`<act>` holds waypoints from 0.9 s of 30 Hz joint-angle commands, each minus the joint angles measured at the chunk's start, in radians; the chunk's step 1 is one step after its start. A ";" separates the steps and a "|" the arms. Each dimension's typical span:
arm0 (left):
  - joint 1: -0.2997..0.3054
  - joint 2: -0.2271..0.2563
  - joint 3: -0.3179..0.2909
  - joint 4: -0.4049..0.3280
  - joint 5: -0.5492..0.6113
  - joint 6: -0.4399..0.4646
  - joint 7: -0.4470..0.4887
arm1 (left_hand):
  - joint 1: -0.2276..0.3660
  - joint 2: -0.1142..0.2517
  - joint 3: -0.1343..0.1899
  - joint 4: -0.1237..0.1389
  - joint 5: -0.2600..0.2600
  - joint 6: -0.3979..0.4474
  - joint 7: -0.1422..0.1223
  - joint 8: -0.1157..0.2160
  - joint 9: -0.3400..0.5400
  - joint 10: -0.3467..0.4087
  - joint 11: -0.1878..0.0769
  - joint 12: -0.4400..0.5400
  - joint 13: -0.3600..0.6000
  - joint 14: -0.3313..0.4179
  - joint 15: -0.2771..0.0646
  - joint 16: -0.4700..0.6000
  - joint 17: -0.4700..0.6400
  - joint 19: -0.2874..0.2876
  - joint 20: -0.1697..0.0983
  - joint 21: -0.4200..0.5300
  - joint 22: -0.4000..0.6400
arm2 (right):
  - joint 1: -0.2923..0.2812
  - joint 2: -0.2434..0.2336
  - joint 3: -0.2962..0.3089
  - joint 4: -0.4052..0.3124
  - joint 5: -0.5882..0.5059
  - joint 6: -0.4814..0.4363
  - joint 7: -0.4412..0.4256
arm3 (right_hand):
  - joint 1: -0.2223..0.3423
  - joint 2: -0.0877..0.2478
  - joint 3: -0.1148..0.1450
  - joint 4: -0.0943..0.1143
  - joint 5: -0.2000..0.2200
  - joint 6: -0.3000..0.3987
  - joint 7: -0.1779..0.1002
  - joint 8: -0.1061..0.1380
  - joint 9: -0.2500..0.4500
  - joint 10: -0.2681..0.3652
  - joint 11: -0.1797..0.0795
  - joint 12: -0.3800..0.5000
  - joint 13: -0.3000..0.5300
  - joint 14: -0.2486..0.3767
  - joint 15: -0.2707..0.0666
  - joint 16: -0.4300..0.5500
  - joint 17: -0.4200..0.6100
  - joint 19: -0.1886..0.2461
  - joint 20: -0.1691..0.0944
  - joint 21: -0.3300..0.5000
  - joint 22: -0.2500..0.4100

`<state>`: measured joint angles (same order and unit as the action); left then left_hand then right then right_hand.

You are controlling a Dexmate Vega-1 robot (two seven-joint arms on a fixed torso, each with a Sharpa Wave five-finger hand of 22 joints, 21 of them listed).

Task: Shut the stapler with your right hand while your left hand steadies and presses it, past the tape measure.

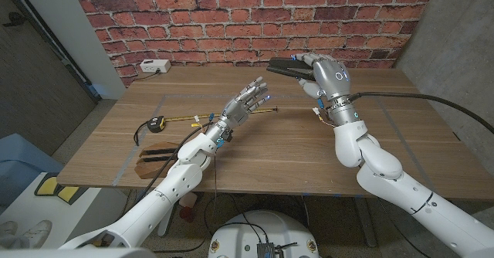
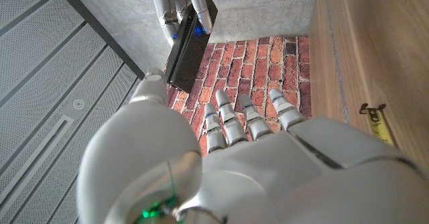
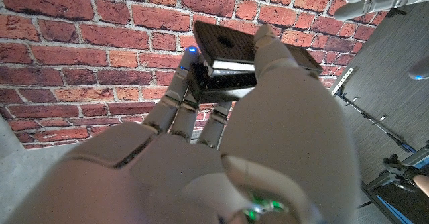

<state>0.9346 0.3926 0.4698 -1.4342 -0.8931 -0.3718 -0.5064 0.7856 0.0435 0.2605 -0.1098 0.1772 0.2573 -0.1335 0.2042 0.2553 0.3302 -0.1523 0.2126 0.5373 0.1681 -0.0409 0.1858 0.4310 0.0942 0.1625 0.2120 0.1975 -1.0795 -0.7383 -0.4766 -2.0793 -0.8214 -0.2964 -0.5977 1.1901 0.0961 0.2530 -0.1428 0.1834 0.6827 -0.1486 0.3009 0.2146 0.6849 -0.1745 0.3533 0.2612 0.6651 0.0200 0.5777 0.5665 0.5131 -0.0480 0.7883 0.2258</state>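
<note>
Head view showed the right hand (image 1: 328, 74) lifted above the far side of the surface (image 1: 293, 146), its fingers (image 1: 302, 60) wrapped around the black stapler (image 1: 287, 69), which hung in the air and touched nothing else. The right wrist view showed the stapler's two halves close together, but I could not tell if it was fully shut. The left hand (image 1: 245, 103) was raised near the middle, fingers wide and holding nothing, well apart from the stapler. The tape measure (image 1: 157, 123) lay on the surface to the left. By my judgement the steadying and pressing were not yet done.
</note>
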 commanded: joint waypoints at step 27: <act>0.027 0.001 -0.005 -0.014 -0.001 -0.007 0.022 | -0.019 0.012 0.009 0.003 -0.001 0.021 -0.006 0.007 -0.004 0.014 0.001 0.014 -0.001 0.009 -0.029 0.011 -0.013 0.001 -0.002 0.007 0.005 | 0.016 0.022 -0.010 0.023 0.066 0.018 -0.002 | -0.278 0.117 0.221 0.306 0.029 -0.071 0.074 -0.068 0.111 0.199 0.001 0.032 0.124 0.286 -0.246 -0.065 0.068 -0.069 -0.111 0.119 0.022</act>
<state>0.9527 0.3946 0.4662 -1.4443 -0.8936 -0.3756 -0.4913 0.7762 0.0532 0.2641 -0.1063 0.1772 0.2645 -0.1408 0.2042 0.2505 0.3338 -0.1486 0.2196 0.5375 0.1713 -0.0377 0.1930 0.4172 0.0942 0.1626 0.2119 0.1975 -1.0677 -0.7256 -0.4805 -2.0559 -0.7684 -0.2664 -0.6123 1.0586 0.0671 0.2128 -0.1025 0.2080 0.6186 -0.0721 0.2352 0.3191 0.7452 -0.1139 0.3574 0.2613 0.8568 -0.0029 0.5216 0.6346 0.4497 -0.0463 0.8965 0.2442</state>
